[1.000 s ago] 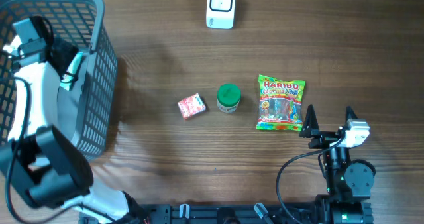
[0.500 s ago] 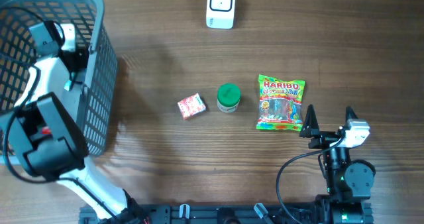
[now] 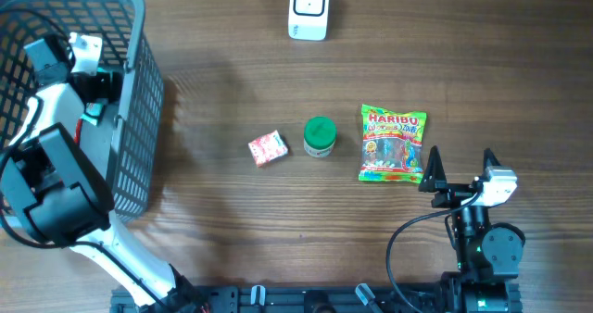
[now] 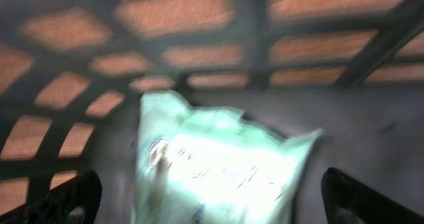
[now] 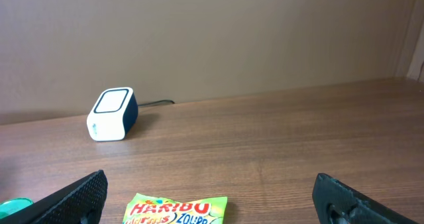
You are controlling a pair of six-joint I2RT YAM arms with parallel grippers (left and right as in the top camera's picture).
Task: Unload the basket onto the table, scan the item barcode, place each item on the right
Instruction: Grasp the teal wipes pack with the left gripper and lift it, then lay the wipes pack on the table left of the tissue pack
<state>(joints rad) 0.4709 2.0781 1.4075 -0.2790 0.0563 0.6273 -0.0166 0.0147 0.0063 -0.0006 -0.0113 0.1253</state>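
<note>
The white barcode scanner (image 3: 309, 7) stands at the table's far edge and shows in the right wrist view too (image 5: 111, 113). My left gripper (image 3: 97, 91) reaches down inside the grey basket (image 3: 139, 100). In its wrist view it is open (image 4: 215, 204), its jaws wide on either side of a blurred pale green-white bag (image 4: 218, 158) lying on the basket floor, not touching it. My right gripper (image 3: 460, 160) is open and empty near the front edge, just in front and to the right of a Haribo bag (image 3: 393, 143) that lies flat below its jaws (image 5: 175, 212).
A small jar with a green lid (image 3: 320, 136) and a little red-and-white box (image 3: 268, 148) sit mid-table, left of the Haribo bag. The basket's mesh walls (image 4: 199, 45) close round the left gripper. A cable runs back from the scanner.
The left arm has shifted inside the basket, its wrist swinging toward the far side and then slightly left. The right arm and the items on the table have not moved.
</note>
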